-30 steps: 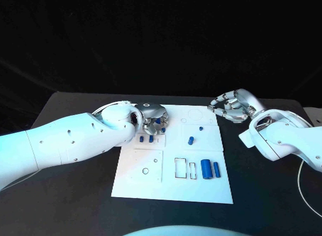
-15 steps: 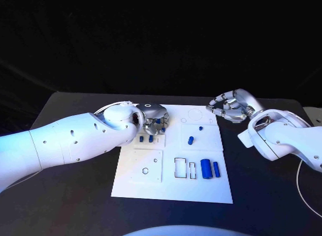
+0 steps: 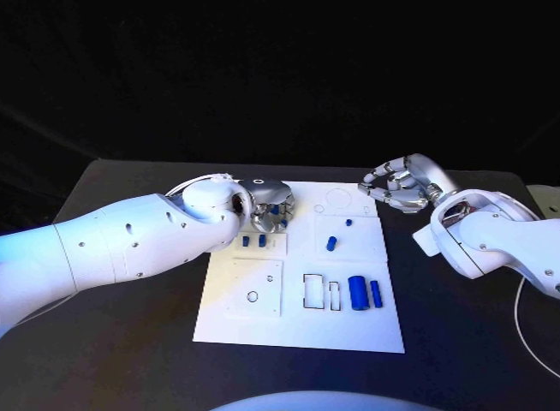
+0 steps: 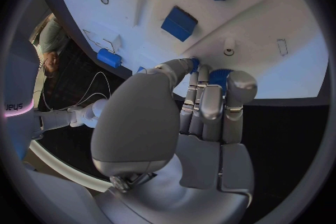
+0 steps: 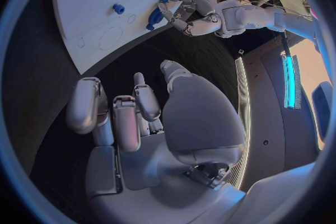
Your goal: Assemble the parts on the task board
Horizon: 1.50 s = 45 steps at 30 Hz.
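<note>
The white task board [image 3: 302,321] lies mid-desk, assembly judged partly done: at least seven blue parts are counted, two cylinders [image 3: 366,294] loose at four o'clock, while another part [image 4: 218,76] is grasped by the left hand [image 3: 268,206] at eleven o'clock; the right hand [image 3: 399,184] hovers empty, fingers curled.

The head camera looks down at the board [image 3: 302,295]; each wrist camera looks from close behind its hand, also toward the board.
</note>
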Each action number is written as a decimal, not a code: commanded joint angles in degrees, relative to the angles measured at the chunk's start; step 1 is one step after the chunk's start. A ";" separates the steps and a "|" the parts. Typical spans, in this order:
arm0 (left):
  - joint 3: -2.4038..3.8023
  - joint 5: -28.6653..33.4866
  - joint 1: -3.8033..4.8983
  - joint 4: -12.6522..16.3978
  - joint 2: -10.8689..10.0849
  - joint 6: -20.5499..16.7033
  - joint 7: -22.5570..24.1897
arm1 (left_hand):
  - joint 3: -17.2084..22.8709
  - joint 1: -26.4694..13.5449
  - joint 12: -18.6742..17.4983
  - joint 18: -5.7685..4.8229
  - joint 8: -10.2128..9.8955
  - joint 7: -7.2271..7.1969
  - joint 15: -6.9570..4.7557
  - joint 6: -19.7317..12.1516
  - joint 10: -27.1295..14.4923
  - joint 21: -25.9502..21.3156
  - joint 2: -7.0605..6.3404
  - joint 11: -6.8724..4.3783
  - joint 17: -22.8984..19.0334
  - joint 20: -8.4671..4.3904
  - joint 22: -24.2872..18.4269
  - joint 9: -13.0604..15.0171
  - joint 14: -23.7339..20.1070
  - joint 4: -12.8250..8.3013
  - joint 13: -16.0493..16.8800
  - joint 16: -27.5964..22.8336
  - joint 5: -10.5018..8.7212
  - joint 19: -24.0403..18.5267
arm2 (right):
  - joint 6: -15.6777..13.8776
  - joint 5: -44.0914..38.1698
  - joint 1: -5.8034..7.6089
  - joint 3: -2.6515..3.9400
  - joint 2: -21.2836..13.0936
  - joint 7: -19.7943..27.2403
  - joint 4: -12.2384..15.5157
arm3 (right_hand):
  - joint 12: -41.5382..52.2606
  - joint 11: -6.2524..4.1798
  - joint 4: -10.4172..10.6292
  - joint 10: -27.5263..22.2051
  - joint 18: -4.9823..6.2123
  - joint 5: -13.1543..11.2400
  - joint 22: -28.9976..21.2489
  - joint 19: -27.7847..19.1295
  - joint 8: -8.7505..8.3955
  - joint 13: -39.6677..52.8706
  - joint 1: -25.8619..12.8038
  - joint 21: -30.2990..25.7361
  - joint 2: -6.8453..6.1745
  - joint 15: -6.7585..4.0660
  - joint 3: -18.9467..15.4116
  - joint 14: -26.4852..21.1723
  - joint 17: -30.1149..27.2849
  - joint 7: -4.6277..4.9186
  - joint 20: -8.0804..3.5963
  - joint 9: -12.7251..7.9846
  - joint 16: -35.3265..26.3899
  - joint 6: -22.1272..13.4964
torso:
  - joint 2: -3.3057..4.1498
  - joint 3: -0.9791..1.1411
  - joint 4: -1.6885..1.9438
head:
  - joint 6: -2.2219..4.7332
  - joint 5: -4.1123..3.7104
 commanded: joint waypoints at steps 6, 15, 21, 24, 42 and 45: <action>-0.36 -0.06 -0.32 -0.93 0.58 4.09 -1.49 | 1.37 0.51 -1.02 -0.81 -0.30 -0.10 -0.16 1.15 1.35 1.75 0.37 -0.22 0.44 -0.08 1.88 -0.25 0.77 -0.70 -0.50 0.81 -0.26 0.97 | 0.62 -0.67 -0.05 0.00 0.00 0.36 0.08 | -0.24 -0.06 0.05 -0.45 0.67 0.32 0.91 -0.31 0.13 0.60 -0.45 -0.20 -0.11 -0.26 0.28 3.00 3.38 0.04 -0.03 0.07 -0.34 -0.04 | 0.01 0.00 0.02 | -0.27 -0.12; -0.63 -0.07 -0.45 -1.43 0.87 4.84 -1.78 | 2.02 0.08 -1.66 -1.11 -0.46 -0.17 -0.39 1.99 2.76 3.35 0.49 -0.45 0.39 -0.35 3.56 -0.41 1.42 -1.31 -0.78 1.16 -0.33 1.81 | 0.60 -0.69 -0.05 0.00 -0.04 0.35 0.13 | -0.20 -0.09 0.04 -0.41 0.68 0.33 0.87 -0.30 0.20 0.61 -0.48 -0.26 -0.13 -0.28 0.30 3.01 3.37 0.01 -0.04 0.09 -0.36 0.03 | -0.01 0.00 0.04 | -0.37 -0.21; -0.75 -0.08 -0.57 -1.51 0.88 3.26 -1.45 | 2.77 -0.22 -2.89 -1.31 -0.52 -0.16 -0.48 3.05 4.14 4.32 0.66 -0.43 0.19 -0.46 4.60 -0.48 1.75 -1.98 -1.13 1.29 -0.26 2.22 | 0.56 -0.70 -0.05 0.00 -0.05 0.36 0.17 | -0.20 -0.09 0.04 -0.41 0.68 0.33 0.87 -0.30 0.20 0.61 -0.48 -0.26 -0.13 -0.28 0.30 3.01 3.37 0.01 -0.04 0.09 -0.36 0.03 | -0.04 0.01 0.04 | -0.38 -0.17; -0.77 -0.09 -0.62 -1.38 0.76 1.83 -1.09 | 3.38 -0.49 -4.24 -1.41 -0.68 -0.04 -0.43 3.64 5.11 4.85 0.65 -0.41 0.12 -0.48 5.19 -0.55 1.96 -2.45 -1.49 1.39 -0.20 2.43 | 0.53 -0.71 -0.05 0.00 -0.05 0.39 0.18 | -0.20 -0.09 0.04 -0.41 0.68 0.33 0.87 -0.30 0.20 0.61 -0.48 -0.26 -0.13 -0.28 0.30 3.01 3.37 0.01 -0.04 0.09 -0.36 0.03 | -0.05 0.00 0.01 | -0.32 -0.16; 1.74 2.11 -0.65 3.63 -3.50 -3.24 -1.05 | 3.30 -2.91 -7.52 -1.48 -1.18 -0.02 -0.44 4.89 7.43 5.33 0.06 -0.42 -1.21 -0.49 5.67 -0.68 2.05 -2.42 -2.09 1.20 -0.37 2.57 | 0.09 -0.71 -0.05 0.00 -0.20 0.54 0.18 | 0.00 -0.13 0.07 -0.24 0.66 0.33 0.90 -0.22 0.30 0.73 -0.57 -0.22 -0.08 -0.31 0.35 3.05 3.49 -0.02 -0.07 0.13 -0.33 0.12 | -0.07 -0.08 0.13 | 0.21 -0.26; 2.27 2.54 -0.64 4.47 -4.24 -3.46 -1.25 | 3.26 -3.04 -7.67 -1.50 -1.21 -0.03 -0.44 4.95 7.54 5.41 0.03 -0.42 -1.16 -0.49 5.77 -0.69 2.09 -2.38 -2.11 1.23 -0.37 2.62 | 0.07 -0.71 -0.05 0.00 -0.20 0.55 0.15 | 0.00 -0.13 0.07 -0.24 0.66 0.33 0.90 -0.22 0.30 0.73 -0.57 -0.22 -0.08 -0.31 0.35 3.05 3.49 -0.02 -0.07 0.13 -0.33 0.12 | -0.10 -0.11 0.15 | 0.23 -0.19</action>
